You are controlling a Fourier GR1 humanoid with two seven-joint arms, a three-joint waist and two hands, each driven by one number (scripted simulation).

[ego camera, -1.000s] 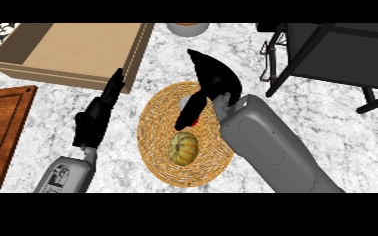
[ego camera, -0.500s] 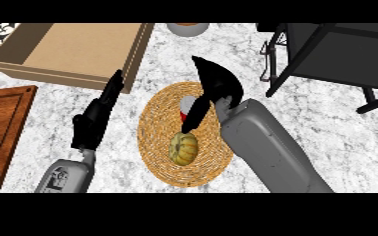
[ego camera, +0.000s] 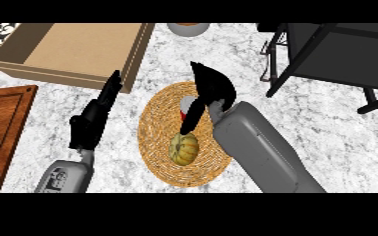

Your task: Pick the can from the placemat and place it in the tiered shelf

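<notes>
Spreading across the view, the marble counter (ego camera: pixel 325 145) carries a cardboard box (ego camera: pixel 81 50) at upper left and the dark tiered shelf (ego camera: pixel 325 52) at upper right. Between them lies the round woven placemat (ego camera: pixel 159 135). Over it, the right hand (ego camera: pixel 210 87) is open beside the red-and-white can (ego camera: pixel 189 109), partly hiding it. A small yellow-green squash (ego camera: pixel 183 148) sits just below. The left hand (ego camera: pixel 94 117) rests released, fingers straight, beside the mat.

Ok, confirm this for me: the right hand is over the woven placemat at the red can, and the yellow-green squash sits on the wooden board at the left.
Not quite. The head view shows the yellow-green squash on the woven placemat, just in front of the red can, not on the wooden board. The rest holds: the right hand is over the placemat at the can.
</notes>
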